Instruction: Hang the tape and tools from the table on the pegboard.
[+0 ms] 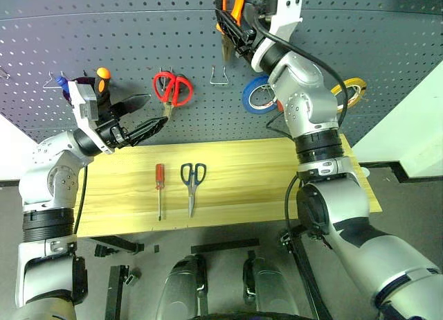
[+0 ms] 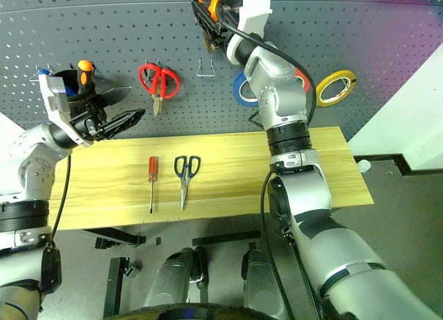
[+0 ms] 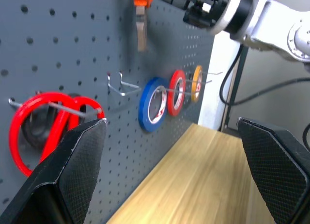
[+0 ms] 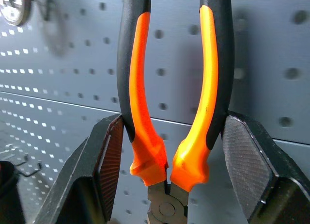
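High at the pegboard (image 1: 138, 50), right gripper (image 4: 167, 151) clasps pliers (image 4: 169, 98) — orange-and-black handles; left gripper (image 1: 149, 116) spread.

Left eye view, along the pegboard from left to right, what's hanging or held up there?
Red-handled scissors → empty metal hook → orange-and-black pliers in the right gripper → blue tape roll → yellow tape roll.

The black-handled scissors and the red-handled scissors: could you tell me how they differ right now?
The black-handled scissors lie flat on the table, blades pointing toward the near edge, beside the red-handled screwdriver. The red-handled scissors hang on the pegboard from a hook, blades pointing down. Handle colour differs: black against red. Both are closed and untouched by either gripper.
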Controlling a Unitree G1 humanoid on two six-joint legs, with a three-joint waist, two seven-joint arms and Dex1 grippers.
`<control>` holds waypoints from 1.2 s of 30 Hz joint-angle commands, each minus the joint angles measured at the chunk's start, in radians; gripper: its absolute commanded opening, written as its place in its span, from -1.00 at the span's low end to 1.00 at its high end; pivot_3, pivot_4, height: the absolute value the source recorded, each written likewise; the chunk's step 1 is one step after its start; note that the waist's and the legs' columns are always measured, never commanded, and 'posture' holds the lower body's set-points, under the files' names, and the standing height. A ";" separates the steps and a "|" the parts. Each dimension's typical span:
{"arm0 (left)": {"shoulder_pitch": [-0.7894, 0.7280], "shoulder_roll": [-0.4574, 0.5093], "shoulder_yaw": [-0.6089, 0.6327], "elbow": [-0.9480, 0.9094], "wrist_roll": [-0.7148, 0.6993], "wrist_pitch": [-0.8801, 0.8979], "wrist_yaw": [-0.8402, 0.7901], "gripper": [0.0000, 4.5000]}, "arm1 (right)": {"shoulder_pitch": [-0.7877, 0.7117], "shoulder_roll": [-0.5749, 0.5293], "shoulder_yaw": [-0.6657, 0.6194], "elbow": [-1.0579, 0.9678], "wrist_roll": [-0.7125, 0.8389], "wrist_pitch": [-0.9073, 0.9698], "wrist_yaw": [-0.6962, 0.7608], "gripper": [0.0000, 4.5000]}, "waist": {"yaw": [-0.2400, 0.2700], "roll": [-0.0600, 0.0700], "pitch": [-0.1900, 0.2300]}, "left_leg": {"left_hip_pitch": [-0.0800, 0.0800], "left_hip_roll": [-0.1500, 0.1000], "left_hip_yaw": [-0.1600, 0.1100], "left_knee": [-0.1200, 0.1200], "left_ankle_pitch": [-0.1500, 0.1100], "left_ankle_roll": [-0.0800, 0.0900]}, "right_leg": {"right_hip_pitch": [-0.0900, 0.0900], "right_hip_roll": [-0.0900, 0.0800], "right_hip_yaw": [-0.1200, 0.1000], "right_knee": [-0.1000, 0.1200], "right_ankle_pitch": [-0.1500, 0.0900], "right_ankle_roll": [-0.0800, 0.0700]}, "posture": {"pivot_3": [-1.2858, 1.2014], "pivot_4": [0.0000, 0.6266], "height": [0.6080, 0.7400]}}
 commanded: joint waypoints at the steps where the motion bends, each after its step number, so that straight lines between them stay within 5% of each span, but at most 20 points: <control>1: -0.025 0.003 0.049 -0.026 -0.036 -0.015 0.005 1.00 | -0.043 0.009 0.003 -0.054 0.011 -0.025 0.007 0.20 | 0.000 0.000 -0.004 | 0.000 0.000 0.000 0.000 0.000 0.000 | 0.000 0.000 0.000 0.000 0.000 0.000 | 0.13 -0.83 1.00; 32: -0.026 -0.027 0.081 -0.038 -0.102 -0.001 0.044 1.00 | -0.149 0.058 0.013 0.539 -0.142 -0.408 -0.044 0.20 | 0.000 -0.003 -0.021 | 0.013 0.000 0.001 -0.001 0.000 -0.001 | 0.011 0.000 0.001 0.001 0.000 -0.001 | 0.15 -0.84 1.00; 36: -0.025 -0.026 0.080 -0.043 -0.100 -0.002 0.046 1.00 | -0.128 0.050 0.010 0.565 -0.157 -0.408 -0.055 0.79 | -0.001 -0.004 -0.025 | 0.013 0.000 0.001 -0.001 0.000 -0.001 | 0.011 0.000 0.001 0.001 0.000 -0.001 | 0.15 -0.85 1.00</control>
